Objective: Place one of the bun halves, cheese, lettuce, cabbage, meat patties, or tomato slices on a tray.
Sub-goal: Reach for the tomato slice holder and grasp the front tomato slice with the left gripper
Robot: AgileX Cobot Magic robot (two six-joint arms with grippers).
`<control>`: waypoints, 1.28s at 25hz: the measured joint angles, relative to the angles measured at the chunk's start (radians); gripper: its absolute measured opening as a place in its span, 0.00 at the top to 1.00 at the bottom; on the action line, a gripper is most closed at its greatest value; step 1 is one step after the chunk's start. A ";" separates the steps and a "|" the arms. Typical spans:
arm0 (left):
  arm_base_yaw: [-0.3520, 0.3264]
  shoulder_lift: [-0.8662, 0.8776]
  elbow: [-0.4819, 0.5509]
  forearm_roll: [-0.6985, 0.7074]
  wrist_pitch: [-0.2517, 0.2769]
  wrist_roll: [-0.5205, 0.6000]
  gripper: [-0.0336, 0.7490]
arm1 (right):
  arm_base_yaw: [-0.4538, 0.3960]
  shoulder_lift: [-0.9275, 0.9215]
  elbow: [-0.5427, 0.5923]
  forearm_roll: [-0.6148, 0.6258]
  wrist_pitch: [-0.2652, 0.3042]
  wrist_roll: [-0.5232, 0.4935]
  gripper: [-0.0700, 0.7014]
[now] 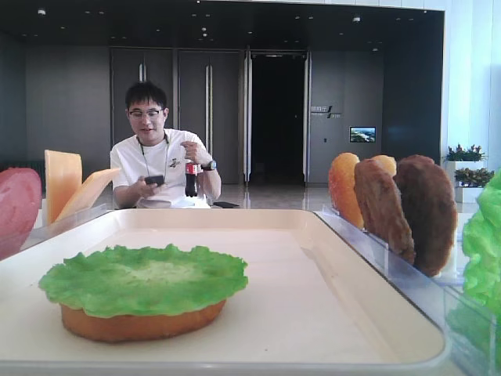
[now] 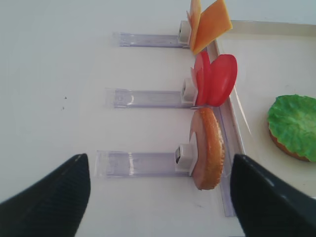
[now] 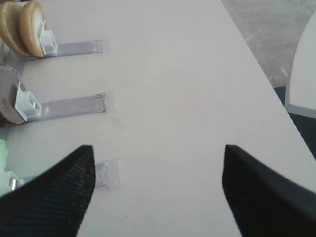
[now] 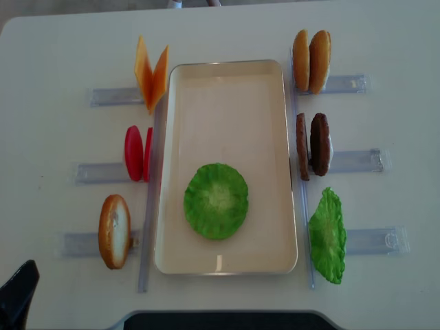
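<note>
Nearest us, we have the left gripper [image 2: 158, 197] hovering over the bare white tabletop [image 2: 59, 74] with its fingers [image 2: 49, 202] spread wide and nothing between them, and the right gripper [image 3: 158, 190] on the far side doing the same, fingers [image 3: 54, 197] released over open tabletop. Just past the left fingers we see a lone bun half [image 2: 208, 148] standing on edge in its clear rack [image 2: 138, 164]. On the cream tray [image 4: 179, 165] between the racks, we spot a lettuce leaf [image 4: 216, 201] lying flat in the near half, and from the low view it sits right on top of another bun half [image 1: 141, 321]. Moving along the left side, we come to two red tomato slices [image 2: 217, 80] upright in the middle rack, then two cheese squares [image 2: 210, 23] leaning apart at the far rack. Over on the right, we get a second lettuce leaf [image 4: 327, 235] on edge beside the tray, then two brown meat patties [image 4: 313, 144], and farthest, a pair of bun halves [image 4: 311, 60]. Way beyond the tabletop, we see a man [image 1: 160, 153] seated with a phone and a cola bottle [image 1: 191, 178].
</note>
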 joint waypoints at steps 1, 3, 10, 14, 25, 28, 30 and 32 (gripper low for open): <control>0.000 0.000 0.000 0.000 0.000 0.000 0.07 | 0.000 0.000 0.000 0.000 0.000 0.000 0.21; 0.000 0.000 0.000 0.000 0.000 0.000 0.07 | 0.000 0.000 0.000 0.000 0.000 0.000 0.21; 0.000 0.000 0.000 0.008 0.000 0.000 0.07 | 0.000 0.000 0.000 0.000 0.000 0.000 0.21; 0.000 0.000 0.000 0.009 0.000 0.000 0.07 | 0.000 0.000 0.000 0.000 0.000 0.000 0.21; 0.000 0.000 -0.002 0.009 0.006 -0.001 0.07 | 0.000 0.000 0.000 0.000 0.000 0.000 0.21; 0.000 0.007 -0.033 0.016 0.045 0.001 0.07 | 0.000 0.000 0.000 0.000 0.000 0.000 0.21; 0.000 0.028 -0.061 0.024 0.079 0.012 0.07 | 0.000 0.000 0.000 0.000 0.000 0.000 0.21; 0.000 0.064 -0.093 0.026 0.110 0.018 0.07 | 0.000 0.000 0.000 0.000 0.000 0.000 0.21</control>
